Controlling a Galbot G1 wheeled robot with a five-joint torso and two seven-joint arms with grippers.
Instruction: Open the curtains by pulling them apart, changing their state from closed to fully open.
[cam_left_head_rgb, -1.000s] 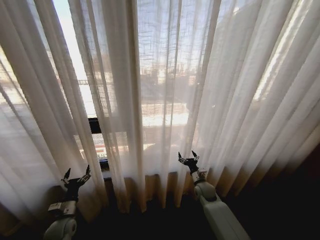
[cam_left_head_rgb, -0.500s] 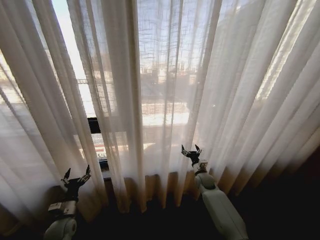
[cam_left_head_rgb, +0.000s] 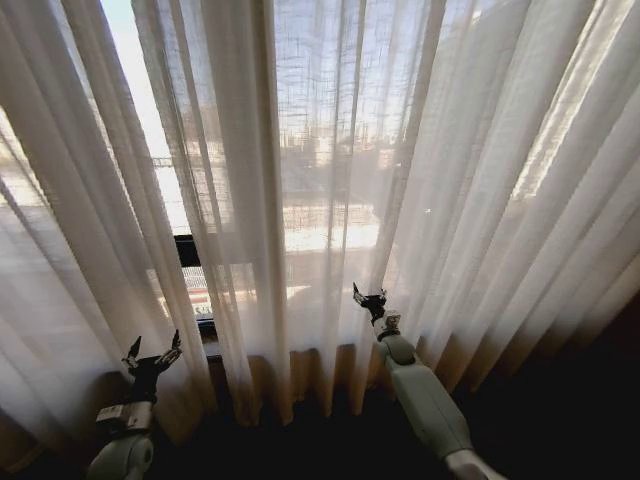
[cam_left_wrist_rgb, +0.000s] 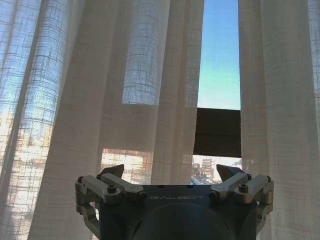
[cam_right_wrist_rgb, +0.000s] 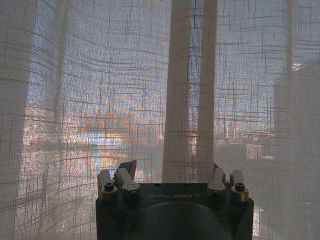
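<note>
**Presently: right gripper at a pleat, curtains barely parted**

Curtains (cam_left_head_rgb: 330, 180) — sheer cream panels, many pleats, hanging across the whole window; only a narrow gap near the robot's left, where sky and a dark frame bar (cam_left_wrist_rgb: 217, 132) show through; task judged at an early stage.

Right gripper (cam_left_head_rgb: 368, 299) — arm stretched forward to the fabric near the middle; fingers spread, nothing held; in the right wrist view one pleat (cam_right_wrist_rgb: 190, 100) stands directly ahead, lined up between the jaws, though whether it already lies inside them cannot be told.

Left gripper (cam_left_head_rgb: 152, 355) — low on the left, fingers spread, empty, just short of the cloth beside the gap.

Handling notes — judgement only: push in until the fold sits deep between the fingers before closing; thin weave slips if nipped at the tips; take a doubled pleat, not a single layer; draw sideways along the rail, not downward, lest the hooks bind; the left gripper is well placed to take the gap's edge and pull the other way.
</note>
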